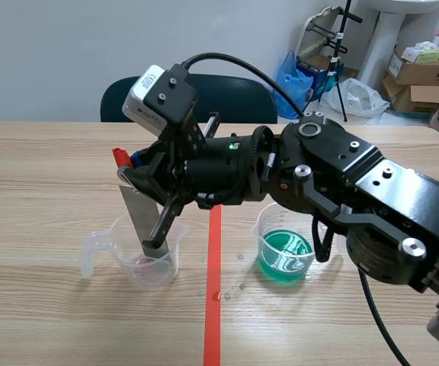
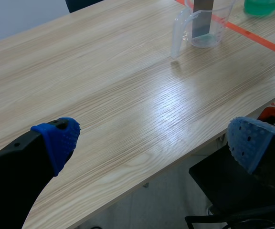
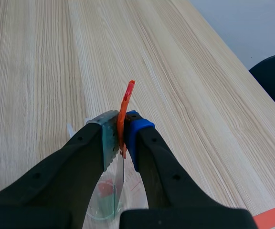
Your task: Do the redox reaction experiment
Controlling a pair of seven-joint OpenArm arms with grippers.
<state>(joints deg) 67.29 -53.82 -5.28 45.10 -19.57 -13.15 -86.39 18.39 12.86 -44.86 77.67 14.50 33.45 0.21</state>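
**Strip dipped in the clear beaker: any lift should follow its own line**

The right end effector hangs over the clear beaker and pinches the top of a grey metal strip. Its pads press on an orange tag at the strip's upper end. The strip's lower end is inside the clear beaker, down near its floor, where a reddish patch shows; whether that is liquid cannot be told. The left end effector is spread, holds nothing, and sits well apart from the clear beaker, by the near edge of the counter.

The step in hand looks like the dip itself. The clear beaker appears light, so a sideways drag on its wall could tip it. The pinch is best held firm on the tag, and any lift should run along the strip's own line until the lower end clears the rim. A green beaker stands beside the clear beaker, on the robot's right of it. Small droplets lie on the counter between the two, so a carry that way would probably drip.

The strip's long axis runs steeply up and down but is tilted. Its lower end points down into the clear beaker, and its top leans away from the green beaker's side. Its broad face is turned toward the robot, and it appears edge-on between the right end effector's fingers.
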